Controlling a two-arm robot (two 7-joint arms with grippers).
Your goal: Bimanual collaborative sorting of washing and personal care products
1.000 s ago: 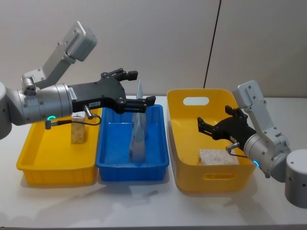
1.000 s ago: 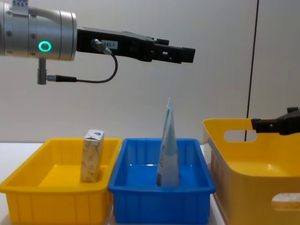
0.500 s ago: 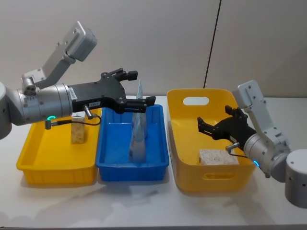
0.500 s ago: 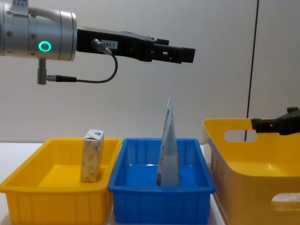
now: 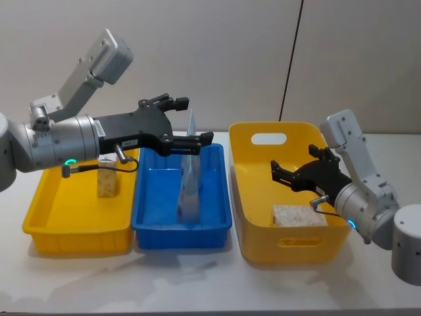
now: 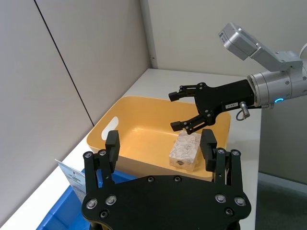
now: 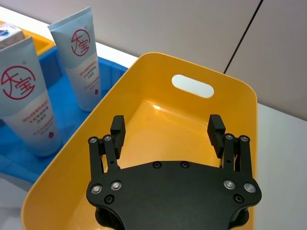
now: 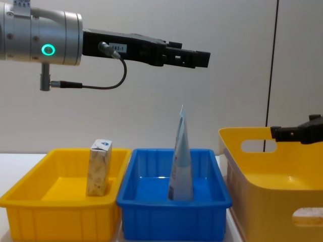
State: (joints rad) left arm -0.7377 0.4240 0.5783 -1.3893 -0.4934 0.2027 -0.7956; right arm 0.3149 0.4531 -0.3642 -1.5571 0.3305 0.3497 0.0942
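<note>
Jaws: both pairs apart, holding nothing.
Left gripper (image 5: 194, 120): above the tube (image 5: 189, 191), which stands upright in the blue bin (image 5: 222, 191).
Right gripper (image 5: 276, 171): over the box (image 5: 299, 215) lying in the right yellow bin (image 5: 245, 204).

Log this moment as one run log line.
left gripper jaws open, above tube in blue bin | right gripper jaws open, above marbled box in large yellow bin | second box upright in small yellow bin

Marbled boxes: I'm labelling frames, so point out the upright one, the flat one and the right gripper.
upright marbled box (image 5: 107, 185), head view, front face
flat marbled box (image 5: 299, 215), head view, top face
right gripper (image 5: 276, 171), head view, midway between its fingertips
</note>
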